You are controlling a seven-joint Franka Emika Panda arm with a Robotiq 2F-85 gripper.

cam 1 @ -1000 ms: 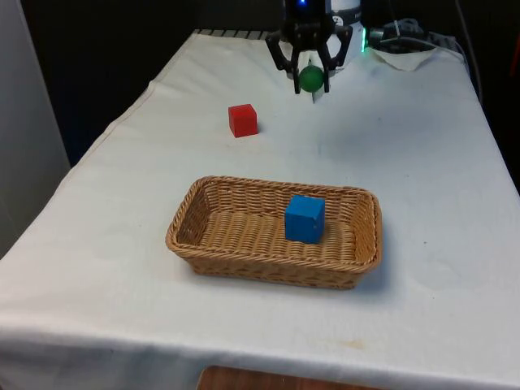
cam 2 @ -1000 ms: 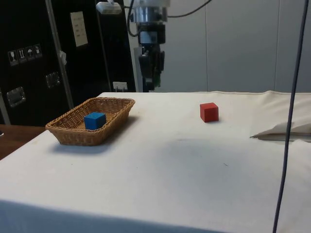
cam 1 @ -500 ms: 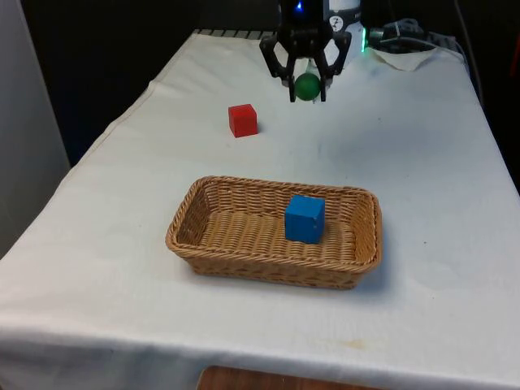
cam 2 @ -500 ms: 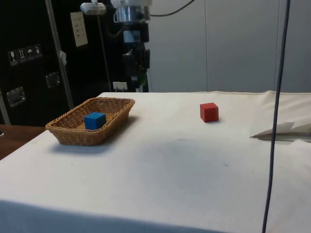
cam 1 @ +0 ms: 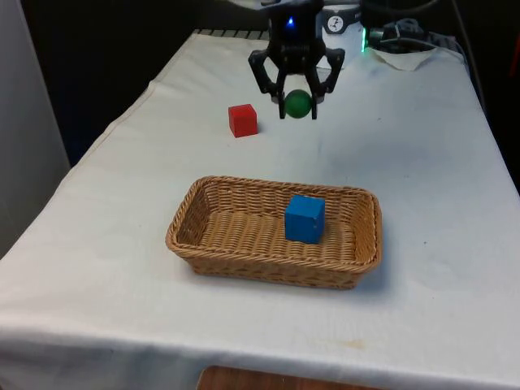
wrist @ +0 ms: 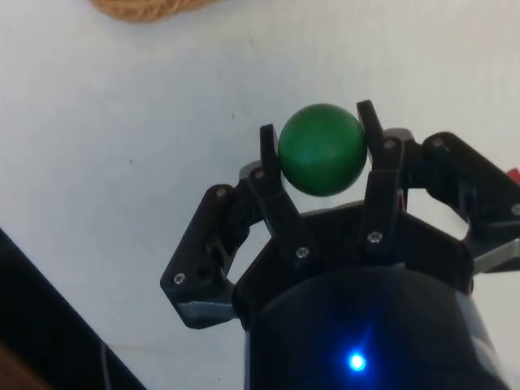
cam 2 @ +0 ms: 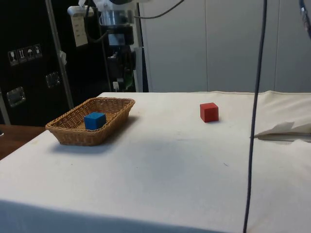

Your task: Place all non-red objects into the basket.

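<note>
As gripper (cam 1: 297, 104) nears basket (cam 1: 203, 192), green ball (cam 1: 298, 103) clamped

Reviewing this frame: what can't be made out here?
- Side view: the green ball is hidden by the pincer and its dark backdrop.
- Wrist view: the basket is cut off by the edge, so the blue cube inside is unseen.
- Front view: the basket's near inner wall is hidden by its rim.

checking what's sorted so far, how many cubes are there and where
2. The blue cube lies inside the woven wicker basket. The red cube sits on the white cloth beyond the basket, toward the front view's left. None looks hidden.
</note>
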